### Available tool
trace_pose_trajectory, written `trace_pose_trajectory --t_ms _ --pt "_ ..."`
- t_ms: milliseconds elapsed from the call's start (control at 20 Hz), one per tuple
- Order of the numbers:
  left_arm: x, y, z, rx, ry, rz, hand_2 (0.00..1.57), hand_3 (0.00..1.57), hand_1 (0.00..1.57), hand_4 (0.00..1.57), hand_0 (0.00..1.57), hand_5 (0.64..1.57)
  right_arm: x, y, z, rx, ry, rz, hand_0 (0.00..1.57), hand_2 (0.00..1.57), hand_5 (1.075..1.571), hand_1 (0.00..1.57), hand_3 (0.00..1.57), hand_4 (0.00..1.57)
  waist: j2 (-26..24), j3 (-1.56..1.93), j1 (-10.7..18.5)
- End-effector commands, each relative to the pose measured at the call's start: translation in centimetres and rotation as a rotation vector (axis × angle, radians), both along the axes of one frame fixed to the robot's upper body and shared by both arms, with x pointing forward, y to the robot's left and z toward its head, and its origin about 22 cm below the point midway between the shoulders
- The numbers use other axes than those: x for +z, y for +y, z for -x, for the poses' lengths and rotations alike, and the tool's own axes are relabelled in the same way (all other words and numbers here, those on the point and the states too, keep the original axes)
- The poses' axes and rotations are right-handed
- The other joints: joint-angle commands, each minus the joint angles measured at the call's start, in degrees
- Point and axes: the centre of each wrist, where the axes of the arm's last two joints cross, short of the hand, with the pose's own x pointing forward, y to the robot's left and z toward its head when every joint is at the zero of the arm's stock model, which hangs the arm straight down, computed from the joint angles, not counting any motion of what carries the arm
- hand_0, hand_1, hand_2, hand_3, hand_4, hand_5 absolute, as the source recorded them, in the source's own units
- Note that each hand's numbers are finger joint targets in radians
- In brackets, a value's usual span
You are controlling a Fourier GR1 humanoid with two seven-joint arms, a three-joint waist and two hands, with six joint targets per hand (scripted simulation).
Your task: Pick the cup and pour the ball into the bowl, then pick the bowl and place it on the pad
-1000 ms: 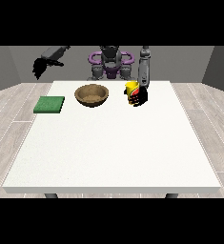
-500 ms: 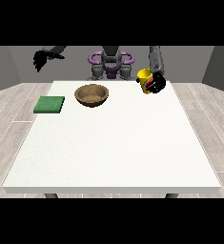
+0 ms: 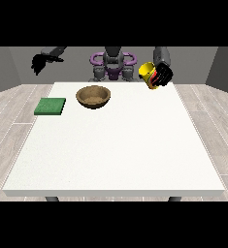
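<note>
cup [image 3: 147, 73]: now off the table, higher than half a sec ago, tipped
hand [image 3: 161, 75]: at view's right, wrapped round cup
other hand [image 3: 39, 63]: raised, fingers unclear, cannot tell
bowl [image 3: 93, 96]: waiting, pour comes next

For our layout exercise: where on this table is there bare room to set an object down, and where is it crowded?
Free: the table in front of the bowl and pad, and the right part below the lifted cup. Crowded: the far left, where pad and bowl sit.
</note>
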Motion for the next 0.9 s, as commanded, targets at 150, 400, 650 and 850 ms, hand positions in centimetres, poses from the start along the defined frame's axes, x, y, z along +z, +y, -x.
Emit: trace_pose_trajectory --t_ms 150,400,650,850 --pt "1.6 -6.3 -1.7 0.059 -0.045 -0.197 1.57 1.57 1.49 1.51 1.49 1.267 0.5 -1.3 -0.7 0.03 -0.008 -0.023 0.0 0.0 1.569 0.0 0.0 0.0 0.02 0.02 -2.32" --pt "2.4 -10.4 -2.3 0.03 0.032 -0.441 1.57 1.57 1.54 1.57 1.54 1.165 -1.5 -0.4 0.1 0.022 0.061 -0.007 0.0 0.0 1.57 0.0 0.0 0.0 -5.24 0.07 -1.34" --pt "3.8 -14.0 -2.7 -0.01 -0.071 -0.726 1.57 1.57 1.54 1.48 1.54 1.334 -2.2 -2.0 1.0 0.018 0.074 -0.011 0.0 0.0 1.571 0.0 0.0 0.0 -4.88 0.12 -1.76" --pt "2.0 -19.5 -0.9 -0.131 -0.064 -0.928 1.57 1.57 1.48 1.57 1.48 1.204 -1.4 -2.2 0.0 0.023 0.071 -0.004 0.0 0.0 1.571 0.0 0.0 0.0 -5.19 0.08 -1.58"
